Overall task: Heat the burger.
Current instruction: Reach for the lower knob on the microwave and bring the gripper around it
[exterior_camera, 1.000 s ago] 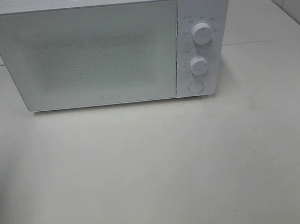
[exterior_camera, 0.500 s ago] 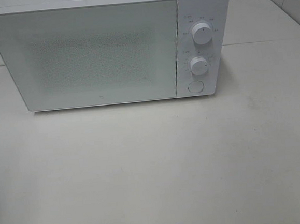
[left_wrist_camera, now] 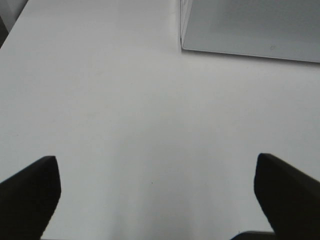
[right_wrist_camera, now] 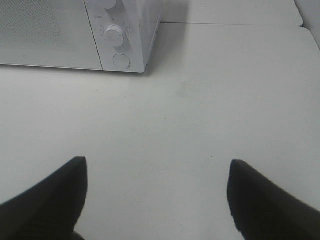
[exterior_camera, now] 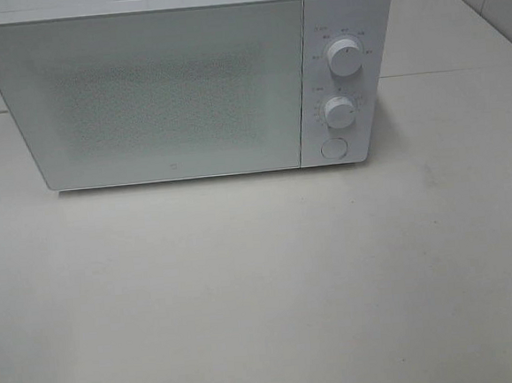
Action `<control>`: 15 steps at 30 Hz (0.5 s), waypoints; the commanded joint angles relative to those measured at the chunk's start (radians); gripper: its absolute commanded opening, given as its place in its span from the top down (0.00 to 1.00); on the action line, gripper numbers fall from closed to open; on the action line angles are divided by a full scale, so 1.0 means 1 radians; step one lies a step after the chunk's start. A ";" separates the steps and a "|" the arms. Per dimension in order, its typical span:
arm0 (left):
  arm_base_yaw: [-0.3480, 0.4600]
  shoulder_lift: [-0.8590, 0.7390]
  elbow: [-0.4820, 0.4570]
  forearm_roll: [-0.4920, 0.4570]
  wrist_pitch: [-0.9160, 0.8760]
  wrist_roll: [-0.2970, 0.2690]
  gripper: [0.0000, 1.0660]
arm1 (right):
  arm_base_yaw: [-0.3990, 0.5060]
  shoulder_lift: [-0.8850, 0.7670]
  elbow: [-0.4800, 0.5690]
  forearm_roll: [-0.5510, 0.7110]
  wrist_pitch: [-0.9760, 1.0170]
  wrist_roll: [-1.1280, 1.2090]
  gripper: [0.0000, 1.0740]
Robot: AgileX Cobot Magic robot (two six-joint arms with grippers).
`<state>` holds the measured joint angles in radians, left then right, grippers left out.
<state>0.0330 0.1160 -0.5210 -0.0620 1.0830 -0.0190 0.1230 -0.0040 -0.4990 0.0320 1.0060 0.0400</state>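
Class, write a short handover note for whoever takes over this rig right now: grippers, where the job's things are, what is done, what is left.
Left gripper: open, empty, over the table.
Right gripper: open, empty, over the table near the microwave knobs.
Microwave: door shut.
Burger: in no view; whether it is behind the door cannot be told.
Done: unclear.
Left: locate the burger, get it inside if needed, probably set the knobs.

A pale white table (exterior_camera: 273, 297) carries a white microwave (exterior_camera: 159, 93) — set toward the far side. Its door is shut, two dials on its right.
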 commanded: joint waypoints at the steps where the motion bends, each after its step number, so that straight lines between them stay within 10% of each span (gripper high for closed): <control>1: 0.003 -0.052 0.003 -0.012 -0.014 0.002 0.08 | -0.006 -0.027 -0.002 -0.005 -0.013 -0.002 0.30; 15: 0.003 -0.147 0.003 -0.013 -0.014 0.002 0.08 | -0.006 -0.027 -0.002 -0.005 -0.013 -0.001 0.30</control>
<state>0.0330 -0.0050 -0.5210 -0.0640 1.0780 -0.0190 0.1230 -0.0040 -0.4990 0.0320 1.0060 0.0400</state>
